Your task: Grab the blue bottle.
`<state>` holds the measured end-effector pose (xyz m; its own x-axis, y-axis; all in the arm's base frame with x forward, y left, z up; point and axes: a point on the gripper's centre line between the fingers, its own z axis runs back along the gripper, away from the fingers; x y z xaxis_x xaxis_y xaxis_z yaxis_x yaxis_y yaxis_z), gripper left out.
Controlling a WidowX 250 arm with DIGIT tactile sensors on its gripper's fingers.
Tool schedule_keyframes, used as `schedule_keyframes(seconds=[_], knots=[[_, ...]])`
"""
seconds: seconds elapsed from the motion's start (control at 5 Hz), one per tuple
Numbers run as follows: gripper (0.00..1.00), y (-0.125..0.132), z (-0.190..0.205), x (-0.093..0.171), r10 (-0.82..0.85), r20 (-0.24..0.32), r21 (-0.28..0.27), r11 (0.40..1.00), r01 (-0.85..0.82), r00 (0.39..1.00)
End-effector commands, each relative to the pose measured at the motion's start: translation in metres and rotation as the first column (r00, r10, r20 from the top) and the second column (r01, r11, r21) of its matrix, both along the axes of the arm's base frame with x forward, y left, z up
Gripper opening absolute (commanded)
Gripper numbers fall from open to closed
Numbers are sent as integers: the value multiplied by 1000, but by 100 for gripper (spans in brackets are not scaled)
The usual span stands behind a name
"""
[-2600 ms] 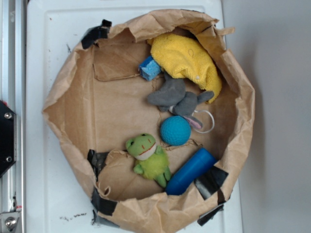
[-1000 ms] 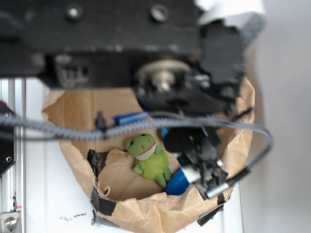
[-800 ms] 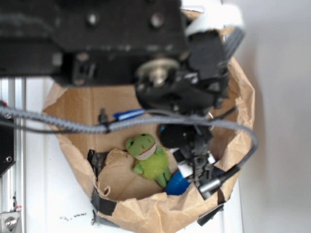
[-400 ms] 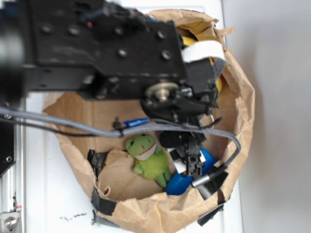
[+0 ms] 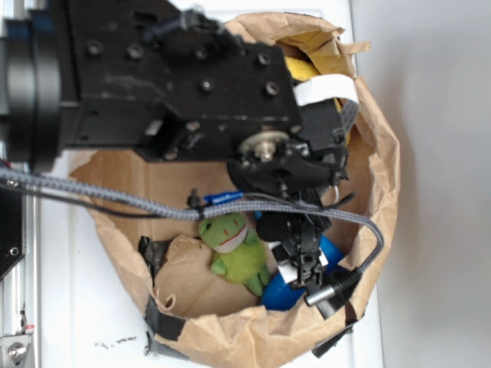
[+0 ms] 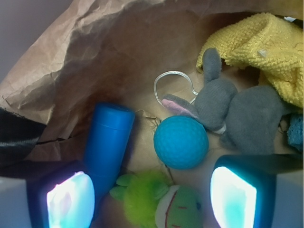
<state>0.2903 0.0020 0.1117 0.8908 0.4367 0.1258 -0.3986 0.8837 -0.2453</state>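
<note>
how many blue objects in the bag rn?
3: smooth blue plastic bottle at left, textured round blue ball in the centre, small light-blue block at the right edge. The arm may hide others.

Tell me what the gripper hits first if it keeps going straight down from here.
Probably the green frog toy between the open fingers, not the blue bottle, which lies under the left pad. Depth is unclear; the blue ball sits just ahead.
</note>
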Motion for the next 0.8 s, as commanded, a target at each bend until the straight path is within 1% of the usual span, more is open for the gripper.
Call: schedule_keyframes(seconds=[0.0, 0.2, 0.4, 0.6], knots=[[100, 9, 14, 3, 16, 50, 6, 1000, -16, 999], [100, 3, 11, 2, 2, 108, -14, 1000, -1, 994], [100, -4, 10, 2, 0, 147, -99, 995, 14, 989], [100, -6, 11, 4, 1, 137, -126, 992, 16, 991]])
